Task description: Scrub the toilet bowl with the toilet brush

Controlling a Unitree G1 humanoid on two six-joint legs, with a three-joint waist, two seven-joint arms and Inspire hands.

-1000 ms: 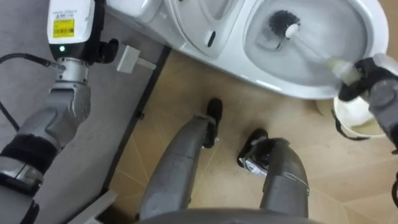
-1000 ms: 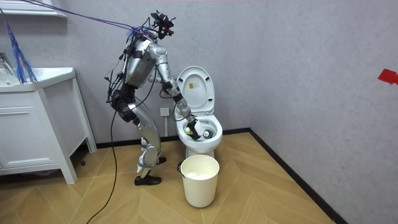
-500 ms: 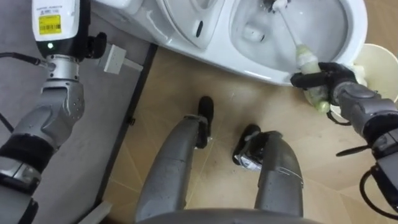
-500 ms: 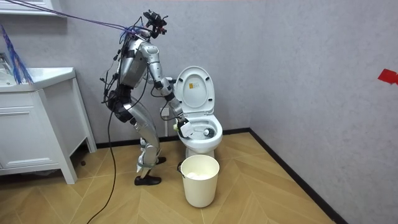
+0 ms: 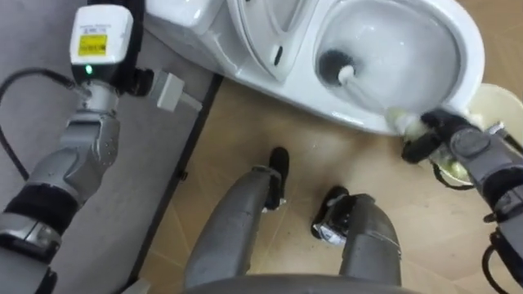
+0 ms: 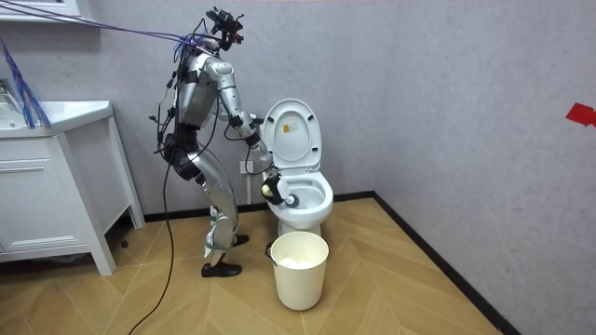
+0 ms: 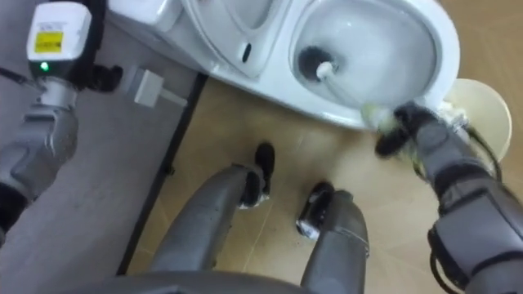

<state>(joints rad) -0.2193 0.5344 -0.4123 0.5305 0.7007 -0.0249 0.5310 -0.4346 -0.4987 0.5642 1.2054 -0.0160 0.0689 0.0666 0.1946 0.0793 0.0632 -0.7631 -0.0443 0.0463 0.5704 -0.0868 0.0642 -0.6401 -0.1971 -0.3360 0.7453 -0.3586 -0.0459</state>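
The robot is seen standing close in front of the toilet (image 6: 300,191), bent slightly fwd, w/ the lid (image 5: 261,33) raised. The brush (image 5: 364,91) is held by the R hand (image 5: 449,145). Its fingers are wrapped round the pale grip end, just outside the near rim on the robot's right. The L hand (image 5: 102,45) is seen up by the wall (image 5: 24,33) at the view's left; whether it's open or closed can't be told.

Key relation: the brush's long axis is laid diagonally, from the R hand up and left across the rim into the bowl (image 5: 458,41). The dark bristle head (image 5: 331,64) is found low on the bowl's left side, toward the hinge end. It is apparently against the porcelain, though contact can't be confirmed. So the head lies fwd and left of the hand, w/ the shaft crossing the rim in btwn.

Judged: scrubbing is under way. The right and far sides of the bowl could probably be reached by a wrist swing pivoted approx. at the rim. A cream bin (image 5: 486,102) is set just beside the toilet, below the R hand, and should be cleared by the forearm.
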